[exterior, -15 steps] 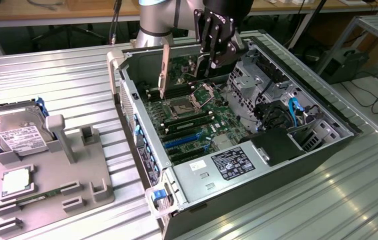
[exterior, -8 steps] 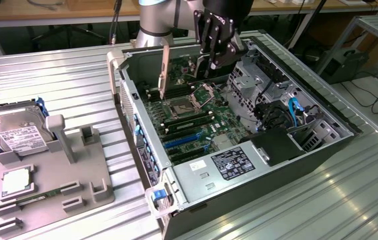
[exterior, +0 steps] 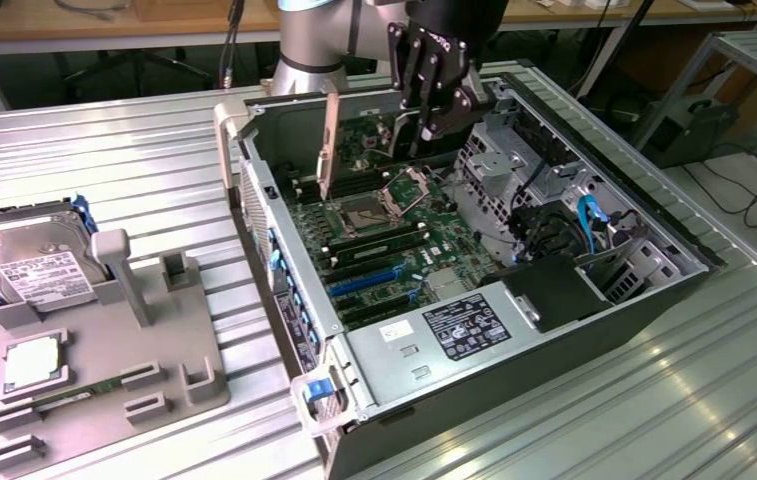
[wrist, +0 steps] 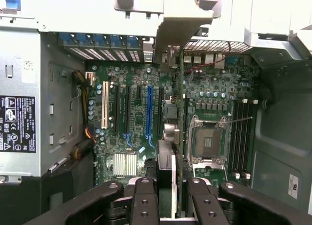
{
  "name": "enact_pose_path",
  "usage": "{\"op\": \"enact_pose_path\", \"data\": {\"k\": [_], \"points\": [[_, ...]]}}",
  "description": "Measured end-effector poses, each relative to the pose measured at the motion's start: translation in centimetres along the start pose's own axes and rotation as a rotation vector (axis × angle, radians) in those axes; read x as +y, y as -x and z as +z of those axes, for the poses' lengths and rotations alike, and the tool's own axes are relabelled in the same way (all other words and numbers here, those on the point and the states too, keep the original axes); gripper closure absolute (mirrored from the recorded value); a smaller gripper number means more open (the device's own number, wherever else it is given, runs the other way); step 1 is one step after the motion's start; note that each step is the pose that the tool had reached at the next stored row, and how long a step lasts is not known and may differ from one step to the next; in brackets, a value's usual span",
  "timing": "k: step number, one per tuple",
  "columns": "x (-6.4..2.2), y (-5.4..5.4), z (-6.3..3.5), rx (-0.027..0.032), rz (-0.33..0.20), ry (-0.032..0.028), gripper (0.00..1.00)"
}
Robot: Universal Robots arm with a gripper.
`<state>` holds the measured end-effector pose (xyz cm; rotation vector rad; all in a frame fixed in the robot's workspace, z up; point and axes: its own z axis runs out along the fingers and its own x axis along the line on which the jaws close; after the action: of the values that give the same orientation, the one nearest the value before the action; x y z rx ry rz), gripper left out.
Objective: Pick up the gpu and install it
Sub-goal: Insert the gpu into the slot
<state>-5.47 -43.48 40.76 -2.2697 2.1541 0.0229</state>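
The pincer [exterior: 412, 125] is closed on the gpu [exterior: 330, 145], gripping it by one edge. The card hangs edge-on and upright above the open computer case [exterior: 645, 215], over the motherboard [exterior: 392, 235] and near the empty CPU socket [exterior: 355, 212], not seated in any slot. In the wrist view the gpu [wrist: 173, 152] runs between the black fingers [wrist: 144, 200], beside the blue expansion slot [wrist: 149, 110]. The power supply [exterior: 452, 330] sits at the case's near end. On the ribbed metal surface [exterior: 125, 160], towards the exterior view's left, a grey parts holder [exterior: 151, 370] carries a hard drive [exterior: 38, 265], a CPU [exterior: 34, 362] and a memory stick [exterior: 78, 395].
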Motion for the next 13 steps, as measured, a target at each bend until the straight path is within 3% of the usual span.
{"op": "enact_pose_path", "data": {"k": [13], "points": [[0.00,-0.01,0.38,0.0000,0.000,0.0000,0.72]]}}
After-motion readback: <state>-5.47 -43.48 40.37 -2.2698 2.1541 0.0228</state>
